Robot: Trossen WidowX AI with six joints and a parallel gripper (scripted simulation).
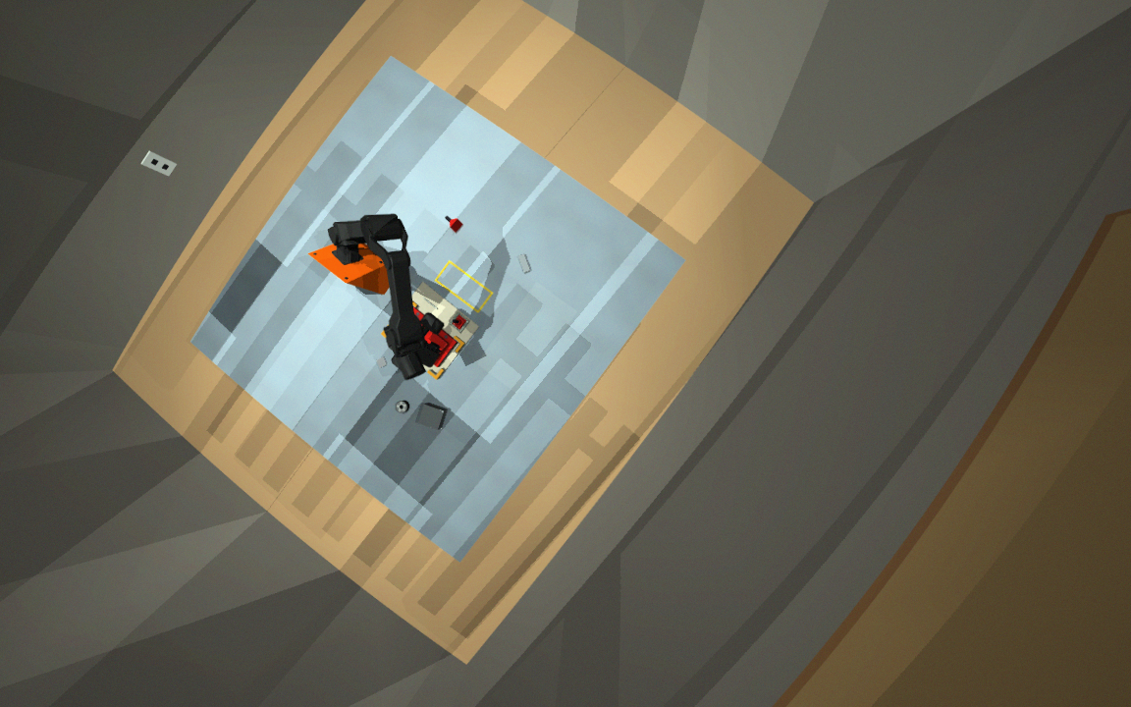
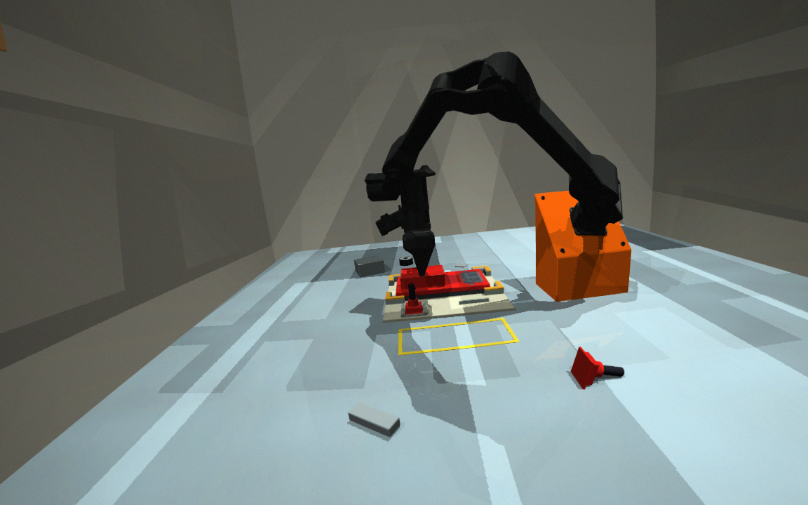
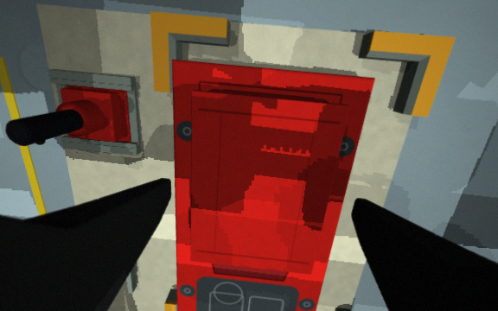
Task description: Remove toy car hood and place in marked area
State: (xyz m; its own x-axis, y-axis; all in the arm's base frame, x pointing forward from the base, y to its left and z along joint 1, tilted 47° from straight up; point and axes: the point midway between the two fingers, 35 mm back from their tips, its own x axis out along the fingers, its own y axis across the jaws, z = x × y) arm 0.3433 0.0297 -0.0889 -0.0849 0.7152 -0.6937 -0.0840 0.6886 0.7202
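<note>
Top view: one black arm [image 1: 396, 290] reaches from one orange pedestal [image 1: 323, 257] across the pale blue worktop [image 1: 552, 263] to one toy car [image 1: 444, 345] on one cream base board [image 1: 438, 309]. One yellow-outlined marked area [image 1: 449, 266] lies just beside the board. Loose items: one red tool [image 1: 456, 225], one light grey block [image 1: 523, 262], one dark grey block [image 1: 430, 414], one small black wheel [image 1: 402, 406].

Exterior view: the end effector [image 2: 422, 266] points straight down over the front end of the car, its tips at hood level (contact cannot be told). A second red tool [image 2: 414, 304] stands upright in a socket on the board.

Wrist view: the hood [image 3: 262, 173] is a flat, rectangular red panel, still seated on the car body, with a fine raised detail near its middle and dark round fasteners at its sides. Two orange corner brackets [image 3: 418, 56] frame the car's end. The end effector [image 3: 261, 203] is spread nearly to its full width and holds nothing; one finger [image 3: 115, 216] stands on each side of the hood.
</note>
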